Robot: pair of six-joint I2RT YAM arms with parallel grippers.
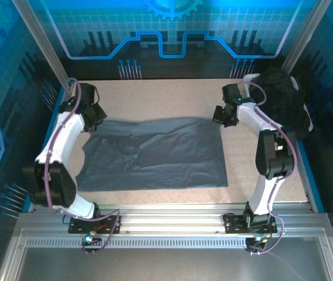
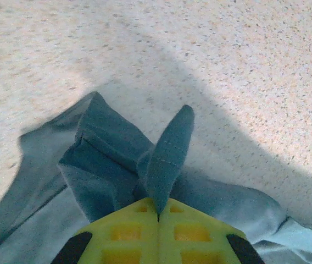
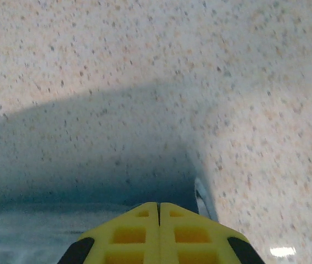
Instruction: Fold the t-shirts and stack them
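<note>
A slate blue-grey t-shirt (image 1: 155, 155) lies spread across the middle of the table. My left gripper (image 1: 93, 117) is at its far left corner. In the left wrist view the yellow fingers of the left gripper (image 2: 157, 212) are shut on a raised fold of the shirt (image 2: 106, 159), and a tongue of cloth sticks up past the tips. My right gripper (image 1: 222, 116) is at the far right corner, shut (image 3: 159, 204), with the shirt's edge (image 3: 35, 236) running right under its tips. A heap of black t-shirts (image 1: 284, 99) lies at the back right.
The speckled tabletop (image 1: 155, 96) is bare behind the shirt. Blue rails edge the table on the left (image 1: 52, 114) and right (image 1: 310, 175). A metal frame (image 1: 166, 216) runs along the near edge by the arm bases.
</note>
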